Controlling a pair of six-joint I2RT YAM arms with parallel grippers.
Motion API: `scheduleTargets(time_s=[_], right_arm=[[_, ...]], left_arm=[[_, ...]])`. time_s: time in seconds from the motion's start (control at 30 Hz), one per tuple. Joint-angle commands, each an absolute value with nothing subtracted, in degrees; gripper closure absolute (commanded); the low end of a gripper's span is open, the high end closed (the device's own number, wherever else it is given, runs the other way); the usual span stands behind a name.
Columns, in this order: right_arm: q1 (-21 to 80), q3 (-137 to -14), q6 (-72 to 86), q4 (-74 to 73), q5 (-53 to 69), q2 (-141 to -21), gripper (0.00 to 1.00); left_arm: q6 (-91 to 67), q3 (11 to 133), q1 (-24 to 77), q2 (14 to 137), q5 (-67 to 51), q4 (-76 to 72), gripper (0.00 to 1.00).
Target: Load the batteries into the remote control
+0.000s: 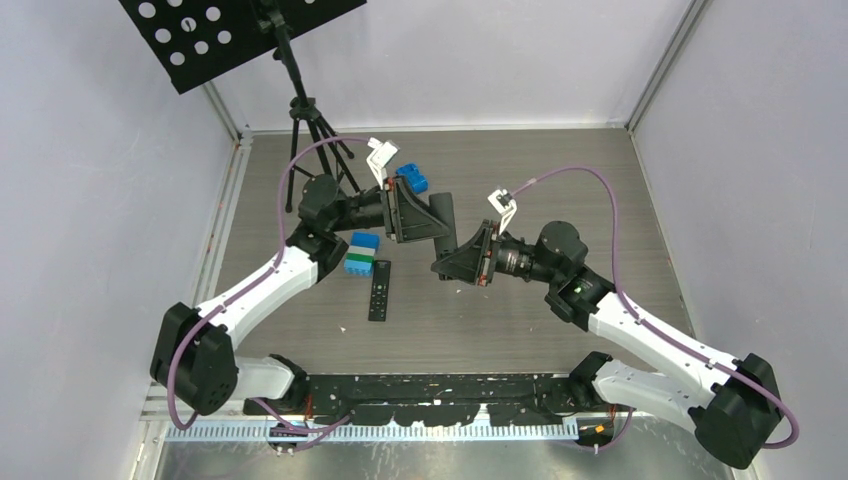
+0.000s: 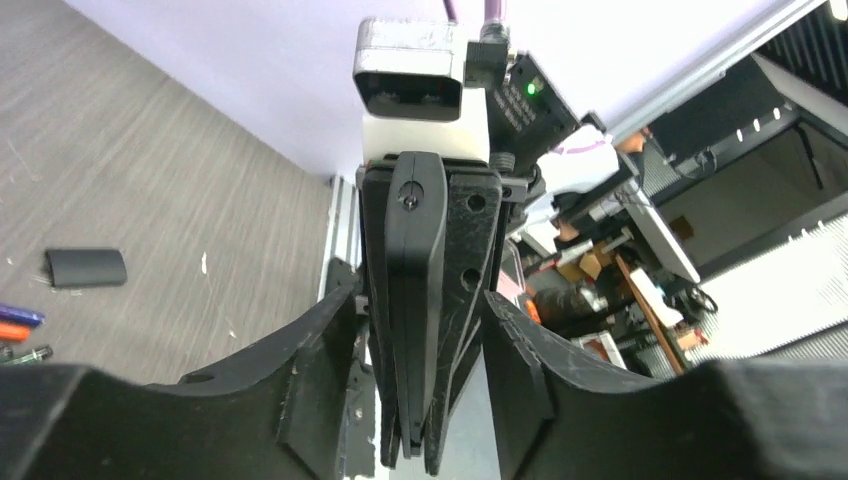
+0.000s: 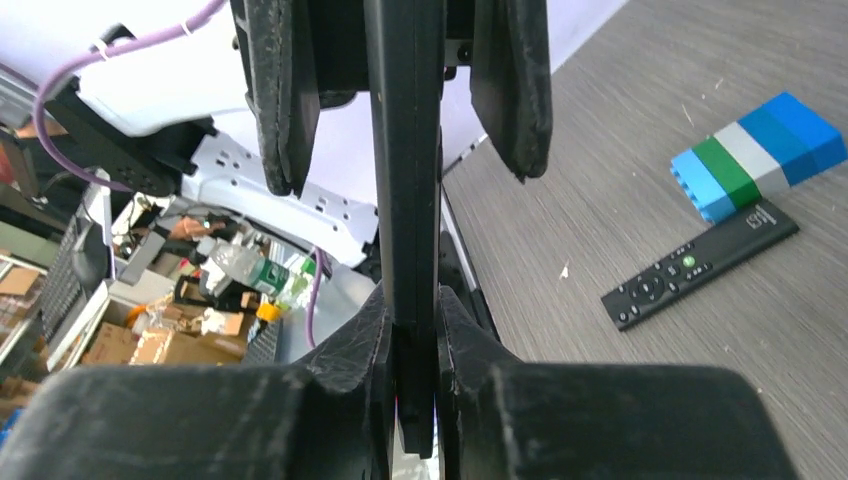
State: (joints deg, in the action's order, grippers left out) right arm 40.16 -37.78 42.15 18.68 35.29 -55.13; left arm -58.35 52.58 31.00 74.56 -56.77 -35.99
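Observation:
My right gripper (image 1: 450, 258) (image 3: 412, 305) is shut on a slim matte-black remote control (image 3: 405, 150), held edge-on above the table. It also shows in the left wrist view (image 2: 415, 240). My left gripper (image 1: 435, 225) (image 2: 418, 300) is open, its fingers (image 3: 510, 90) standing on either side of the bar's far end with a gap on each side. The batteries (image 2: 18, 325), blue-purple, orange and dark green, lie on the table at the left edge of the left wrist view. A small black cover piece (image 2: 85, 267) lies near them.
A second black remote, buttons up, lies on the table (image 1: 380, 290) (image 3: 700, 265) beside a blue, green and white block stack (image 1: 362, 253) (image 3: 760, 155). Another blue block (image 1: 412, 178) and a tripod stand (image 1: 315, 130) are at the back.

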Motion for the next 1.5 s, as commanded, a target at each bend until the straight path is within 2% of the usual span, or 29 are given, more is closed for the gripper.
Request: scheduleTargets(time_s=[0.0, 0.3, 0.37, 0.43, 0.47, 0.57, 0.6, 0.67, 0.83, 0.9, 0.97, 1.03, 1.23, 1.37, 1.47], right_arm=[[40.17, -36.85, 47.36, 30.44, 33.21, -55.08, 0.93], [40.18, -39.88, 49.0, 28.78, 39.63, -58.62, 0.93], [40.17, -40.29, 48.54, 27.69, 39.47, -58.7, 0.94], [40.17, -40.81, 48.03, 26.31, 39.17, -58.96, 0.92], [40.17, -40.94, 47.68, 25.6, 38.77, -58.91, 0.87], [40.17, -41.22, 45.22, 21.3, 35.18, -57.83, 0.47], [40.17, -41.44, 43.85, 18.33, 32.79, -57.05, 0.37], [40.17, -42.29, 40.93, 11.79, 26.82, -55.31, 0.31], [40.08, -45.87, 36.01, -6.08, 9.95, -54.21, 0.33], [40.09, -47.17, 35.5, -11.53, -0.11, -56.22, 0.41], [40.01, -49.77, 36.44, -20.58, -14.61, -59.9, 0.57], [39.33, -53.61, 38.11, -28.22, -25.37, -65.19, 0.71], [37.97, -59.87, 32.24, -30.15, -26.57, -79.06, 0.83], [37.22, -61.93, 30.85, -30.17, -24.11, -86.61, 0.82], [37.04, -63.52, 29.96, -30.7, -23.21, -92.11, 0.73]], left_arm=[[-66.08, 52.49, 31.11, 72.91, -51.19, -45.18, 0.48], [-66.86, 52.53, 31.11, 74.66, -49.96, -46.68, 0.57], [-66.57, 52.56, 31.11, 74.95, -49.92, -46.64, 0.65], [-66.02, 52.54, 31.09, 74.88, -49.75, -46.16, 0.87], [-65.24, 52.52, 31.11, 74.77, -49.64, -45.6, 0.98], [-58.26, 52.51, 31.11, 73.11, -46.94, -38.66, 1.0], [-54.48, 52.6, 31.11, 72.06, -44.87, -34.3, 1.0], [-45.93, 53.02, 31.11, 69.28, -37.5, -23.36, 1.0], [-34.36, 53.54, 31.11, 65.55, -10.49, -1.04, 1.0], [-32.86, 53.65, 31.11, 65.16, -1.75, 4.0, 1.0], [-32.35, 54.23, 31.11, 64.68, 3.04, 7.4, 1.0], [-31.67, 54.31, 31.11, 63.87, 2.13, 7.47, 1.0], [-31.2, 55.51, 31.11, 63.19, -2.38, 7.24, 1.0], [-31.45, 55.01, 31.11, 63.74, -4.04, 6.96, 1.0], [-31.79, 54.44, 31.11, 64.33, -6.22, 5.81, 1.0]])
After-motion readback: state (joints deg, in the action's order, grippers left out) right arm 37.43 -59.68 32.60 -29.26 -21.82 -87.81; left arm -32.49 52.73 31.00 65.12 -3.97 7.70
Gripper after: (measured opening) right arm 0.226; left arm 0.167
